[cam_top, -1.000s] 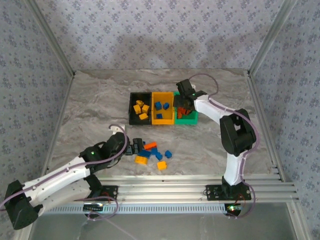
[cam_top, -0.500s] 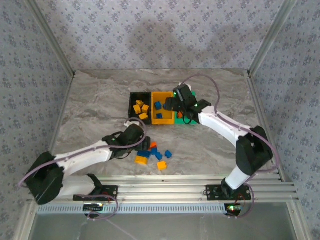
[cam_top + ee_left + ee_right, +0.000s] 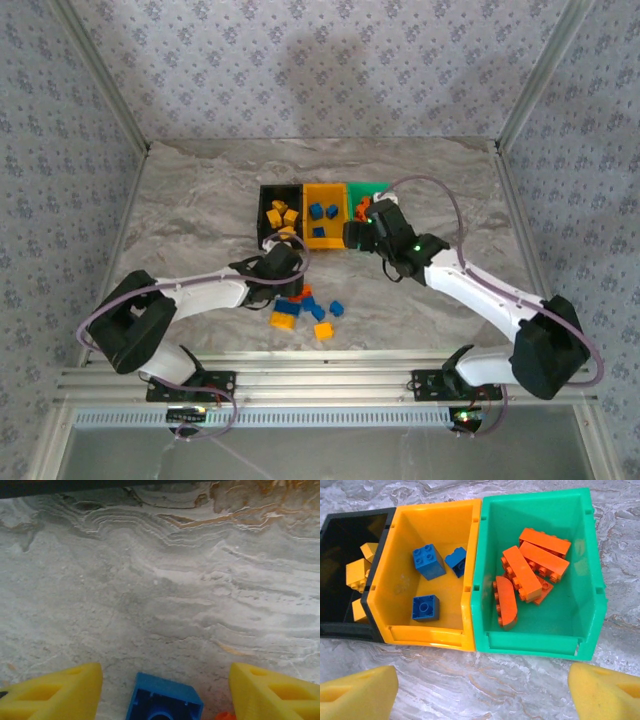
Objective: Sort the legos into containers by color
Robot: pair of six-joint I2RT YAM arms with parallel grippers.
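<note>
Three joined containers stand mid-table: black (image 3: 268, 228), yellow-orange (image 3: 325, 241), green (image 3: 372, 187). In the right wrist view the green bin (image 3: 540, 645) holds several red-orange legos (image 3: 530, 570), the yellow-orange bin (image 3: 425, 635) three blue ones (image 3: 427, 561), and the black bin (image 3: 340, 630) yellow ones (image 3: 357, 572). My right gripper (image 3: 482, 692) is open over bare table just in front of the bins. My left gripper (image 3: 165, 680) is low over the loose pile (image 3: 305, 310). Its yellow fingers (image 3: 50, 695) straddle a blue lego (image 3: 165, 702), with a gap on each side.
Loose bricks lie near the front: blue ones (image 3: 337, 308), yellow ones (image 3: 282, 321) and a red-orange one (image 3: 305, 292). A red-orange bit (image 3: 225, 716) sits beside the right finger. Metal posts and patterned walls enclose the marble table (image 3: 180, 210), with a rail along the near edge.
My left arm has stretched forward into the pile and its jaws have narrowed around the blue lego. My right gripper has drawn back from over the green bin to in front of the bins.
</note>
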